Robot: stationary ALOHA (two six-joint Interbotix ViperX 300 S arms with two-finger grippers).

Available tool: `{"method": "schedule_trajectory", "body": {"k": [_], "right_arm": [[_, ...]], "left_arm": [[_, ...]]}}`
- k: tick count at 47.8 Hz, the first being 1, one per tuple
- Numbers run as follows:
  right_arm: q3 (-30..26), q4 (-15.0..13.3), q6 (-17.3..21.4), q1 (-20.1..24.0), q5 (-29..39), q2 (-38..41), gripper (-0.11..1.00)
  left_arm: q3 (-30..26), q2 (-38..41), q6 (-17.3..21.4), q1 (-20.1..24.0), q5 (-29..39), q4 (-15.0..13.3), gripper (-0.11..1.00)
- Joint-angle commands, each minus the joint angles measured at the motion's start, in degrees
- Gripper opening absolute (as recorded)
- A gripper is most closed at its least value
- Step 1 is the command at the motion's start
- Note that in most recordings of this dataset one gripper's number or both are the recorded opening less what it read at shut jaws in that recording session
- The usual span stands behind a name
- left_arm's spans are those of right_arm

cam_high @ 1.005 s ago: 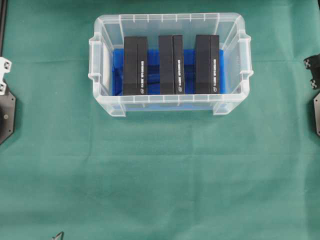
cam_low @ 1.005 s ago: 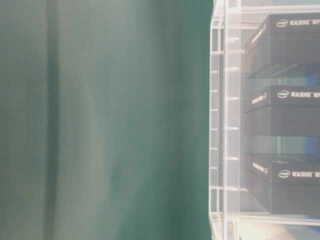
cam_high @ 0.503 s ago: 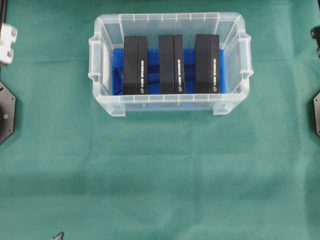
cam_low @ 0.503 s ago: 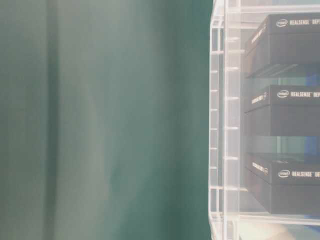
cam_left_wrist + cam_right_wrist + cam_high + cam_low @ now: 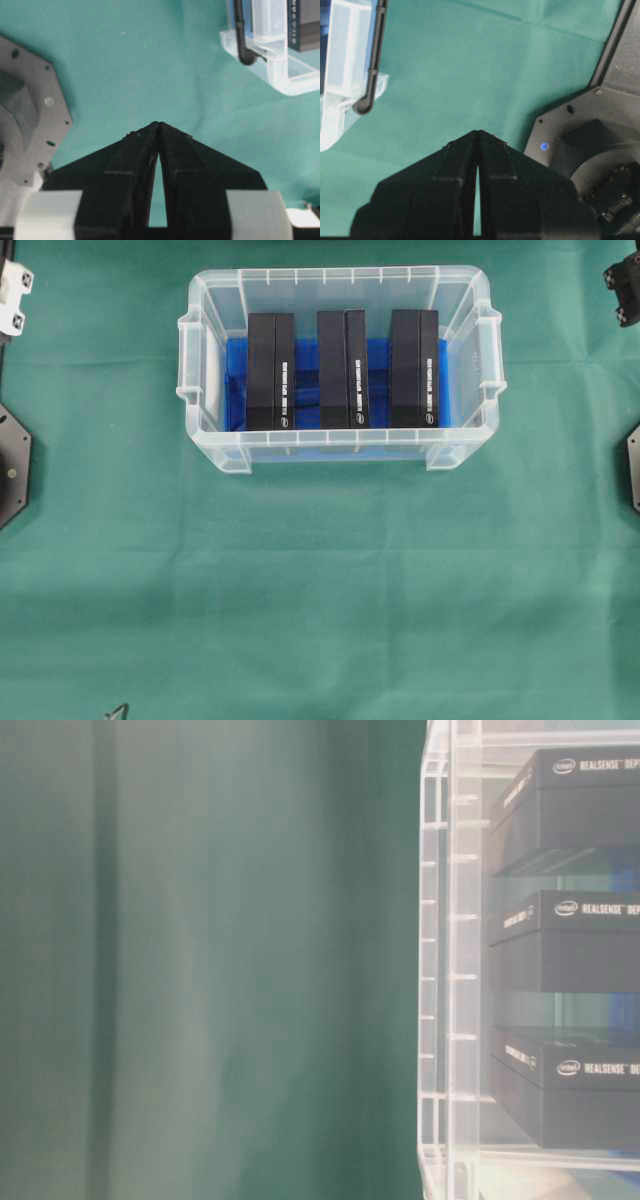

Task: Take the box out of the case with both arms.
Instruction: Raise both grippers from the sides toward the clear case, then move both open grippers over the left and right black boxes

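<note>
The case [image 5: 340, 276], a clear plastic tub with a blue liner [image 5: 305, 375], sits at the upper middle of the green cloth. Three black boxes stand in it side by side: left [image 5: 270, 370], middle [image 5: 342, 368], right [image 5: 414, 368]. The table-level view shows the case wall [image 5: 450, 970] and the boxes [image 5: 570, 940]. My left gripper [image 5: 158, 123] is shut and empty, over bare cloth well left of the case corner [image 5: 280, 70]. My right gripper [image 5: 477, 132] is shut and empty, well right of the case corner [image 5: 345, 75]. Both are far from the boxes.
A white block on the left arm [image 5: 12, 295] and a black part of the right arm [image 5: 622, 285] show at the top corners. Arm bases sit at the left edge [image 5: 12, 470] and right edge [image 5: 633, 465]. A small dark object [image 5: 117, 710] lies at the bottom left.
Both arm ends have moved up along the side edges of the overhead view, from the case's mid height to near the top corners. The case and boxes have not moved.
</note>
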Motion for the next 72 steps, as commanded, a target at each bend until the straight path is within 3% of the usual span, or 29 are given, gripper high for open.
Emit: {"method": "schedule_trajectory", "body": {"k": [1, 6, 10, 14, 22, 26, 44, 60, 72], "right_arm": [[-0.44, 0.18, 0.0, -0.09, -0.35, -0.18, 0.01], [-0.35, 0.18, 0.09, -0.18, -0.35, -0.18, 0.02], [-0.18, 0.18, 0.44, -0.09, -0.35, -0.26, 0.13], [0.18, -0.18, 1.05, -0.18, -0.44, -0.18, 0.35], [0.97, -1.05, 3.52, -0.18, -1.14, 0.0, 0.85], [1.41, -1.32, 4.75, -0.18, -1.58, 0.0, 0.96], [1.76, -1.32, 5.71, -0.18, -1.76, 0.0, 0.95], [1.76, -1.14, 7.38, -0.18, -1.85, 0.0, 0.95], [0.97, 0.35, 8.96, -0.09, -4.57, 1.85, 0.95]], "left_arm": [[0.26, -0.88, 1.85, 0.18, -0.88, 0.18, 0.01], [2.11, -1.58, 3.78, 0.0, -1.85, -0.26, 0.02], [3.34, -1.93, 2.72, -0.44, -1.76, -0.97, 0.06], [3.96, -2.02, 0.26, -0.79, -1.58, -1.05, 0.24], [4.13, -1.32, -4.66, -0.97, -2.46, 0.09, 0.74], [4.04, -1.05, -4.83, -0.97, -3.78, 0.18, 0.89], [3.96, -0.79, -5.63, -0.97, -4.13, 0.09, 0.87], [3.25, 0.35, -8.61, -0.88, -4.31, -0.18, 0.86], [-1.32, 7.03, -9.23, -1.67, -4.31, -0.7, 0.86]]}}
